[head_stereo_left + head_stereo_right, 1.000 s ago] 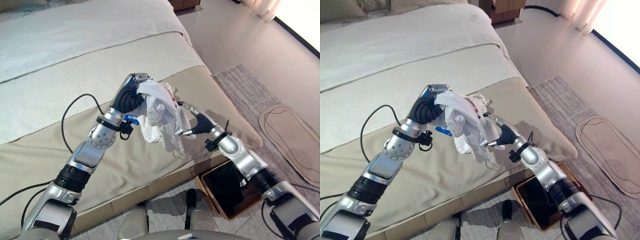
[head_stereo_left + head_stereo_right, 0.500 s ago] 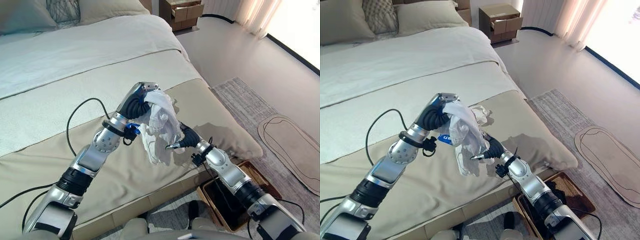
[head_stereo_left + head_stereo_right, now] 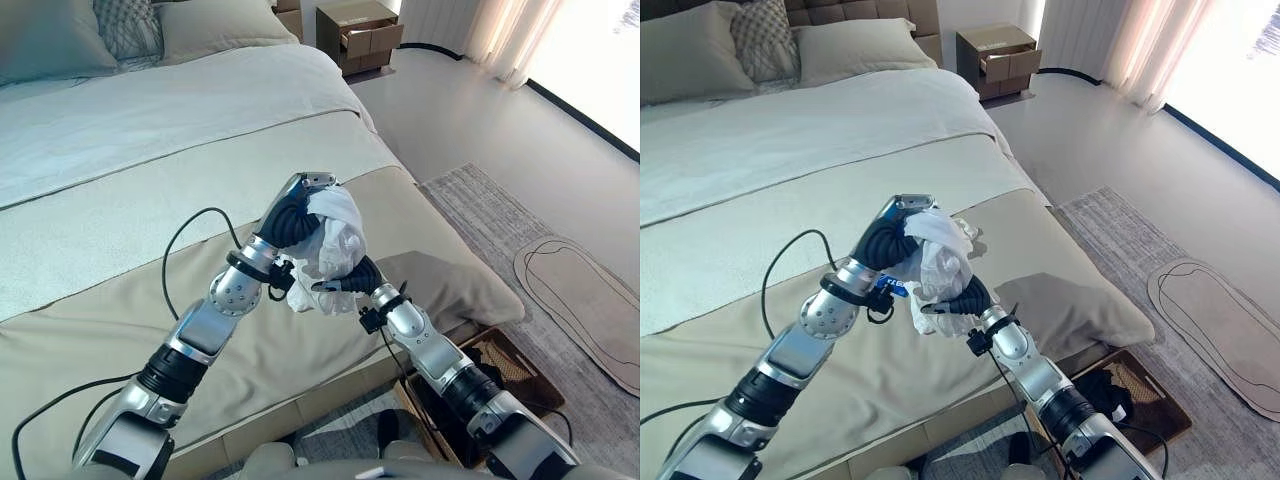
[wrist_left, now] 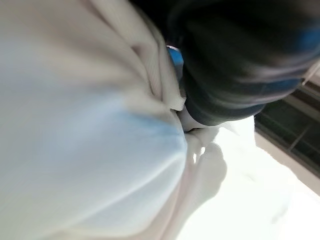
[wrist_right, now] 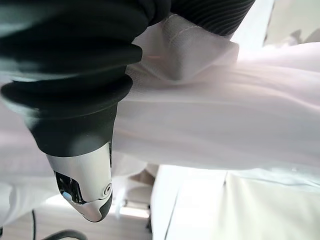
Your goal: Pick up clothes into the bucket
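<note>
The left robot hand point(image 3: 300, 205) holds a crumpled white cloth garment point(image 3: 335, 235) bunched up above the near right part of the beige-covered bed point(image 3: 120, 300), its fingers curled round the cloth. The right robot hand point(image 3: 352, 277) is pressed up into the bundle from below; whether it grips the cloth I cannot tell. Compared with a second ago, the garment no longer dangles in a long tail but is gathered into a tighter ball between both hands. The brown woven basket point(image 3: 520, 365) sits on the floor at the near right, beside the bed, with dark clothing inside. The compact bundle should drop into it more cleanly.
</note>
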`<state>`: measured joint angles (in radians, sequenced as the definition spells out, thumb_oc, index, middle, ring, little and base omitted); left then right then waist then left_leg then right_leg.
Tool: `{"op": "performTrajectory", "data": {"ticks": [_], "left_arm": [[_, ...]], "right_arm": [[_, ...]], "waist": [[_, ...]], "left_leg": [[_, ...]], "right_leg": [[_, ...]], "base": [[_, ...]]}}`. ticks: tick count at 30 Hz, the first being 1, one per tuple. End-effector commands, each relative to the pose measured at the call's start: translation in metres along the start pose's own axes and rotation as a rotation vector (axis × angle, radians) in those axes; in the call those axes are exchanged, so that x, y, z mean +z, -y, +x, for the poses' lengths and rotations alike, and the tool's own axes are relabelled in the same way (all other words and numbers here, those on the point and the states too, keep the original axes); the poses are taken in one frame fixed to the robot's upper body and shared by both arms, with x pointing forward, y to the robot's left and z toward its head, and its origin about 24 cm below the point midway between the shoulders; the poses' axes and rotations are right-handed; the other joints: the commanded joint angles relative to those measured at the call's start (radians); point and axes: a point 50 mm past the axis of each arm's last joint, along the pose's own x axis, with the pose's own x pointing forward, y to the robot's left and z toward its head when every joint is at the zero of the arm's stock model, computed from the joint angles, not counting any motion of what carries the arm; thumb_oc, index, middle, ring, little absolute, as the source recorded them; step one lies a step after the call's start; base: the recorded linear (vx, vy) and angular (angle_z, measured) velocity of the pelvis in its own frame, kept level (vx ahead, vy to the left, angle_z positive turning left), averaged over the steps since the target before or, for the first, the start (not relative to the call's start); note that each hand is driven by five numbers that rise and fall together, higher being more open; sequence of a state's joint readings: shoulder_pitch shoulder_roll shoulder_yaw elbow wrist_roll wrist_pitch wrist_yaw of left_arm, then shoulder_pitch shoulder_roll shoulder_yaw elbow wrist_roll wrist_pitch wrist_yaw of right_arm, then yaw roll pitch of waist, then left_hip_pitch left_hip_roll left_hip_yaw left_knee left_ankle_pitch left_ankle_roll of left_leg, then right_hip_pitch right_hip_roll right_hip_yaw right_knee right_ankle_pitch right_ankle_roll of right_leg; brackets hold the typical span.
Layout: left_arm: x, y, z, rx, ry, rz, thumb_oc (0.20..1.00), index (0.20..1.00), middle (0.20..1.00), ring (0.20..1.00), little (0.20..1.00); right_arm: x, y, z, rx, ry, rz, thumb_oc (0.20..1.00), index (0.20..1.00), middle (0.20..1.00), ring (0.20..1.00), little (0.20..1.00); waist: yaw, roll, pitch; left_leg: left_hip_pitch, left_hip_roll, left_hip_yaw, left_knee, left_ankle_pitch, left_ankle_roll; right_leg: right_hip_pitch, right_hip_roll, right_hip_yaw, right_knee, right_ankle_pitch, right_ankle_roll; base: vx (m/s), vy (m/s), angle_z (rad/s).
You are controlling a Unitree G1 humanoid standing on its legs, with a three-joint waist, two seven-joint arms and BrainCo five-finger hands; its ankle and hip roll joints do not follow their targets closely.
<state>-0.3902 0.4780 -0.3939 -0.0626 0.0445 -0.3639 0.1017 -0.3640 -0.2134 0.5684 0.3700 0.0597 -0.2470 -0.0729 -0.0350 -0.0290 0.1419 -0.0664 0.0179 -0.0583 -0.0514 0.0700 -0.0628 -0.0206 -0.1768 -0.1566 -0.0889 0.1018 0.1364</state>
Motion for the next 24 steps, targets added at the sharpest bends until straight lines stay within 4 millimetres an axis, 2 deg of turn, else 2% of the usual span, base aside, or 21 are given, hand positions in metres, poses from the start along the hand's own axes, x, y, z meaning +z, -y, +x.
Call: {"op": "performTrajectory", "data": {"ticks": [1, 3, 4, 5, 10, 11, 14, 16, 17, 19, 24], "left_arm": [[0.033, -0.005, 0.015, 0.078, 0.172, -0.132, 0.200, 0.200, 0.200, 0.200, 0.200], [0.035, -0.005, 0.015, 0.073, 0.182, -0.148, 0.200, 0.200, 0.200, 0.200, 0.200], [0.039, -0.004, 0.015, 0.071, 0.196, -0.184, 0.200, 0.200, 0.200, 0.200, 0.200], [0.039, -0.004, 0.015, 0.071, 0.196, -0.184, 0.200, 0.200, 0.200, 0.200, 0.200], [0.040, -0.010, 0.013, 0.086, 0.202, -0.180, 0.200, 0.200, 0.200, 0.200, 0.200], [0.040, -0.016, 0.011, 0.099, 0.203, -0.162, 0.200, 0.200, 0.200, 0.200, 0.200], [0.038, -0.020, 0.008, 0.112, 0.195, -0.154, 0.200, 0.200, 0.200, 0.200, 0.200], [0.036, -0.028, 0.003, 0.140, 0.184, -0.174, 0.200, 0.200, 0.200, 0.200, 0.200], [0.036, -0.027, 0.002, 0.139, 0.184, -0.175, 0.200, 0.200, 0.200, 0.200, 0.200], [0.033, -0.031, -0.003, 0.156, 0.169, -0.206, 0.200, 0.200, 0.200, 0.200, 0.200], [0.005, -0.033, -0.024, 0.233, 0.025, -0.273, 0.200, 0.200, 0.200, 0.200, 0.200]], "right_arm": [[0.029, -0.007, 0.020, 0.012, 0.116, 0.010, 1.000, 1.000, 1.000, 1.000, 1.000], [0.029, -0.007, 0.021, 0.010, 0.116, 0.011, 1.000, 1.000, 1.000, 1.000, 1.000], [0.028, -0.007, 0.021, 0.012, 0.111, 0.014, 0.642, 0.642, 0.642, 0.642, 0.642], [0.028, -0.007, 0.021, 0.012, 0.111, 0.014, 0.200, 0.200, 0.200, 0.200, 0.200], [0.018, 0.002, 0.015, -0.020, 0.073, -0.049, 0.200, 0.200, 0.200, 0.200, 0.200], [0.009, 0.012, 0.008, -0.054, 0.043, -0.052, 0.200, 0.200, 0.200, 0.200, 0.200], [0.000, 0.021, -0.001, -0.097, 0.006, -0.045, 0.200, 0.200, 0.200, 0.200, 0.200], [-0.017, 0.040, -0.019, -0.206, -0.058, 0.019, 0.200, 0.200, 0.200, 0.200, 0.200], [-0.017, 0.040, -0.019, -0.205, -0.059, 0.019, 0.200, 0.200, 0.200, 0.200, 0.200], [-0.023, 0.055, -0.031, -0.278, -0.078, 0.051, 0.200, 0.200, 0.200, 0.200, 0.200], [-0.032, 0.093, -0.066, -0.514, -0.075, 0.156, 0.200, 0.200, 0.200, 0.200, 0.200]], "waist": [[0.027, -0.023, -0.028], [0.028, -0.023, -0.029], [0.029, -0.024, -0.031], [0.029, -0.024, -0.031], [0.030, -0.026, -0.036], [0.029, -0.027, -0.040], [0.026, -0.028, -0.044], [0.019, -0.031, -0.048], [0.020, -0.031, -0.048], [0.015, -0.032, -0.051], [0.000, -0.036, -0.056]], "left_leg": [[0.008, -0.009, 0.046, 0.070, -0.085, 0.015], [0.008, -0.008, 0.046, 0.070, -0.085, 0.015], [0.010, -0.007, 0.045, 0.070, -0.086, 0.015], [0.010, -0.007, 0.045, 0.070, -0.086, 0.015], [0.015, -0.006, 0.046, 0.072, -0.089, 0.015], [0.018, -0.006, 0.046, 0.072, -0.091, 0.015], [0.023, -0.004, 0.047, 0.072, -0.093, 0.015], [0.028, -0.003, 0.048, 0.072, -0.095, 0.016], [0.029, -0.003, 0.048, 0.072, -0.095, 0.016], [0.032, -0.002, 0.051, 0.073, -0.097, 0.015], [0.044, 0.001, 0.059, 0.074, -0.103, 0.017]], "right_leg": [[-0.017, -0.024, -0.025, 0.055, -0.006, 0.035], [-0.017, -0.023, -0.026, 0.054, -0.006, 0.035], [-0.014, -0.023, -0.027, 0.052, -0.006, 0.035], [-0.014, -0.023, -0.027, 0.052, -0.006, 0.035], [-0.008, -0.021, -0.028, 0.052, -0.007, 0.035], [-0.005, -0.021, -0.029, 0.052, -0.009, 0.036], [0.000, -0.020, -0.028, 0.051, -0.009, 0.036], [0.004, -0.020, -0.027, 0.052, -0.010, 0.037], [0.004, -0.020, -0.027, 0.052, -0.010, 0.037], [0.004, -0.020, -0.025, 0.054, -0.010, 0.037], [0.011, -0.017, -0.015, 0.054, -0.011, 0.037]], "base": [[0.00, 0.000, 0.00], [0.00, 0.000, 0.00], [0.00, 0.000, 0.00], [0.00, 0.000, 0.00], [0.00, 0.000, 0.00], [0.00, 0.000, 0.00], [0.00, 0.000, 0.00], [0.00, 0.000, 0.00], [0.00, 0.000, 0.00], [0.00, 0.000, 0.00], [0.00, 0.001, -0.04]]}}
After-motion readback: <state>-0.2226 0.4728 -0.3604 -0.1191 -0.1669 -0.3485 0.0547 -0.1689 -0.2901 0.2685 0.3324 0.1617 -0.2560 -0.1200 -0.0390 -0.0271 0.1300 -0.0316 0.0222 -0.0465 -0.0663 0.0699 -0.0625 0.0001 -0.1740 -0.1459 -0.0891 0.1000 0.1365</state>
